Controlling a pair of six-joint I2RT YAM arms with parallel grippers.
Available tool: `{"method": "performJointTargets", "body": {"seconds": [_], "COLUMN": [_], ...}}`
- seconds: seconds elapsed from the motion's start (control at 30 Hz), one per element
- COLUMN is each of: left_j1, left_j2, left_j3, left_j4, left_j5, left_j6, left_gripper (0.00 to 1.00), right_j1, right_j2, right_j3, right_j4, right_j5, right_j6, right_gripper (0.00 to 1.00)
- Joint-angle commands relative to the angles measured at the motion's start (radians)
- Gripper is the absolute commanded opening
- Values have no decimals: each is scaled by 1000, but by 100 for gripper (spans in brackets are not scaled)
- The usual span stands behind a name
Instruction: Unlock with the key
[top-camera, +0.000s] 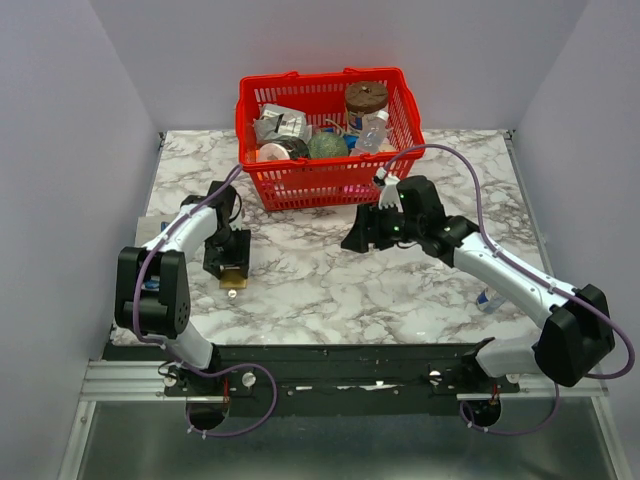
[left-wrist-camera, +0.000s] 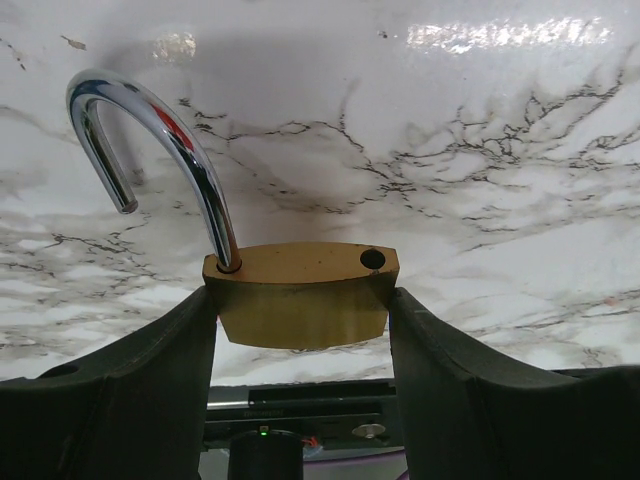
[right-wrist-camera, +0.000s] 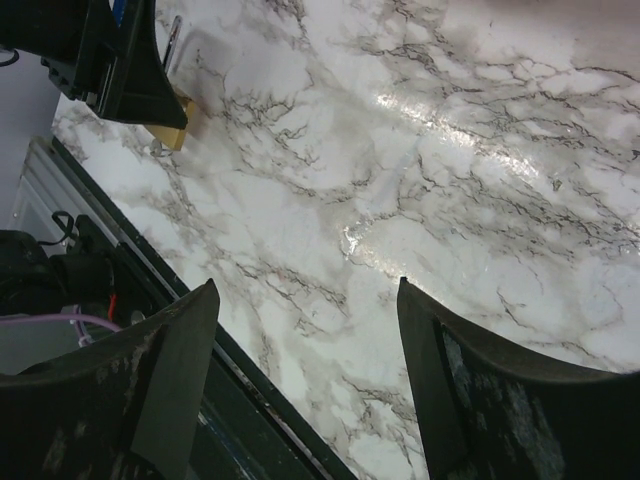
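Padlock (left-wrist-camera: 300, 295): brass body, clamped by its two narrow sides between the fingers (left-wrist-camera: 150, 370) of the left end effector (left-wrist-camera: 300, 305). The jaws stand at a moderate spread, set by the width of the body. The steel shackle (left-wrist-camera: 170, 130) is open. One leg is seated in the top of the body. The other leg hangs free, swung away from its hole (left-wrist-camera: 372, 259), which shows as a dark round opening.

Location: in the overhead view the padlock (top-camera: 233, 281) is on the left half of the marble-patterned surface (top-camera: 330, 290), toward the near edge. The left end effector (top-camera: 228, 262) points down onto it. Whether the body rests on the surface or is held just above it cannot be told. A small pale item (top-camera: 232, 293) lies just on the near side of the padlock; it is too small to identify.

Right end effector (right-wrist-camera: 305, 290): jaws spread wide, nothing between them, only bare surface showing in the gap. In the overhead view the right end effector (top-camera: 352, 240) is near the middle of the surface, well apart from the padlock. Its own camera sees the padlock (right-wrist-camera: 172, 128) at the upper left, under the dark bulk of the other arm.

Red plastic basket (top-camera: 262, 180): at the far edge of the surface, holding assorted items, among them a container with a round brown lid (top-camera: 366, 97). The right arm's wrist is just beside its front right corner; contact cannot be judged.
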Motion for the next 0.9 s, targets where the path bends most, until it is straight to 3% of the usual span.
{"method": "performJointTargets", "body": {"seconds": [0.0,0.2,0.37,0.5,0.53,0.63,0.73,0.87], "left_j1": [3,3,3,3,3,3,3,3], "left_j2": [18,49,70,70,69,66,60,52], "left_j3": [42,39,27,27,27,27,25,25], "left_j4": [-29,-27,-15,-17,-17,-17,-17,-14], "left_j5": [-66,-149,-138,-147,-144,-136,-126,-119], "left_j6": [26,26,21,14,12,11,12,12], "left_gripper": [0,0,2,22,34,57,69,76], "right_j1": [3,3,3,2,2,2,2,2], "right_j2": [-21,-24,-30,-41,-45,-50,-51,-57], "right_j3": [-9,-6,-12,-21,-25,-33,-39,-47], "right_j4": [-32,-44,-46,-47,-47,-47,-47,-47], "right_j5": [47,55,61,64,64,67,69,70], "right_j6": [-21,-29,-32,-30,-30,-27,-27,-26], "right_gripper": [80,81,81,81,81,81,81,81]}}
